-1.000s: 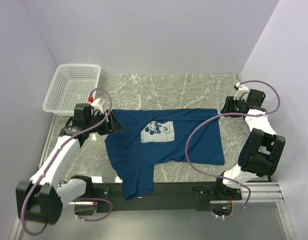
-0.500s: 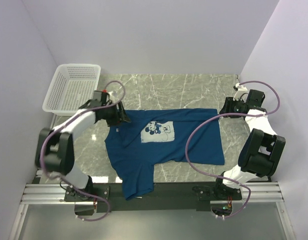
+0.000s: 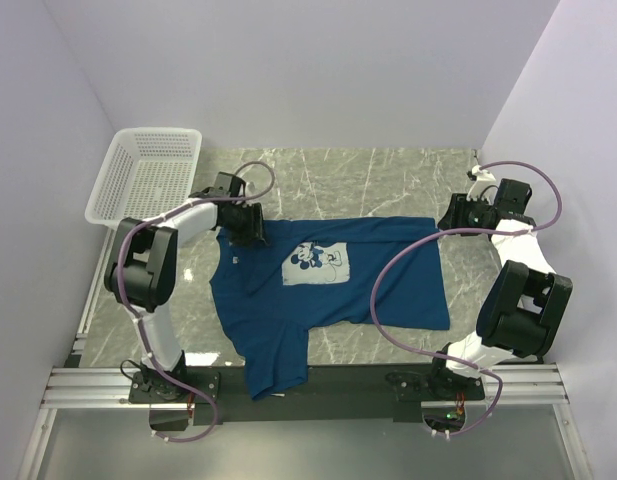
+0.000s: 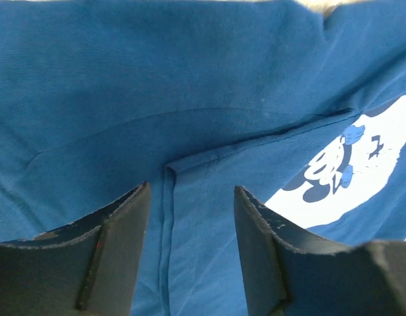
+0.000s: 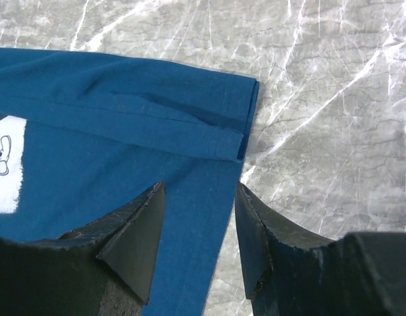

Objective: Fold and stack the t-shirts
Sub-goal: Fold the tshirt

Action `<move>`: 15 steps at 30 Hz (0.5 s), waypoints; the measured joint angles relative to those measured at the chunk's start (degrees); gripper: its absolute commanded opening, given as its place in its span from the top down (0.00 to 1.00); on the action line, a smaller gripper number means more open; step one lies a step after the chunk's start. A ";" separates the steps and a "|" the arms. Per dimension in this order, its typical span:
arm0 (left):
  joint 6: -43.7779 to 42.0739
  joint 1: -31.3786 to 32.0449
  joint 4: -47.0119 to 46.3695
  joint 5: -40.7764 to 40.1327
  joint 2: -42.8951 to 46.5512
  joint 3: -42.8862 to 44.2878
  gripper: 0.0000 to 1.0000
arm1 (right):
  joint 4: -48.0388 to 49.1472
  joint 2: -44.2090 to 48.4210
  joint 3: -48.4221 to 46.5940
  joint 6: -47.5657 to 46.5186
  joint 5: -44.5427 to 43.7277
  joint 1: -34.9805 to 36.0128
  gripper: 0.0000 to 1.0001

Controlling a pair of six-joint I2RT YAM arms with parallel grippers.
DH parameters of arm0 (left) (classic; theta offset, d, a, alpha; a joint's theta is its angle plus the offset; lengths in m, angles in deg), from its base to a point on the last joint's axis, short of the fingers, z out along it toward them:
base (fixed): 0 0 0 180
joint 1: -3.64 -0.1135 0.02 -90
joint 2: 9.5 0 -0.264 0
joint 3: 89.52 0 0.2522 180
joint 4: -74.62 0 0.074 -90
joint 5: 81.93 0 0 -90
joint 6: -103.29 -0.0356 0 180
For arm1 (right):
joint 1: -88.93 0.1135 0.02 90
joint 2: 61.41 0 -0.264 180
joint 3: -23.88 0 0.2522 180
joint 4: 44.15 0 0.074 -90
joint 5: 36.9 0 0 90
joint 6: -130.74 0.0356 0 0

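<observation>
Navy t-shirt [image 3: 328, 290] lies spread out on the marble tabletop [image 3: 368, 175], about midway between the two arms; its pale cartoon print [image 3: 318, 265] faces up; one sleeve reaches toward the near edge.

White mesh basket [image 3: 148, 180] sits at the far left corner, apart from the shirt.

Left fingers [image 4: 117, 257] are at the shirt's far left corner; they stand moderately apart with nothing gripped; a folded seam of the cloth runs up between them; cannot tell whether the tips touch the fabric.

Right fingers [image 5: 133, 237] are at the shirt's far right corner; they are also moderately apart and holding nothing; they straddle the side hem, one over blue cloth and the other over bare marble; a narrow fold shows along the shirt's far edge there.
</observation>
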 measured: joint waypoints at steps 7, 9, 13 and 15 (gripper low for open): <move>-0.96 1.64 2.03 0.04 -3.15 2.12 0.57 | -0.42 0.04 0.02 -0.02 0.26 0.00 0.46; -0.98 1.79 2.36 0.09 -3.26 2.14 0.68 | -0.42 0.04 0.02 -0.02 0.26 0.00 0.46; -1.16 2.03 2.73 0.61 -3.26 2.14 0.89 | -0.44 0.04 0.02 0.00 0.28 0.00 0.46; -1.31 2.27 2.95 1.11 -3.23 2.14 0.98 | -0.44 0.04 0.02 0.00 0.31 0.00 0.46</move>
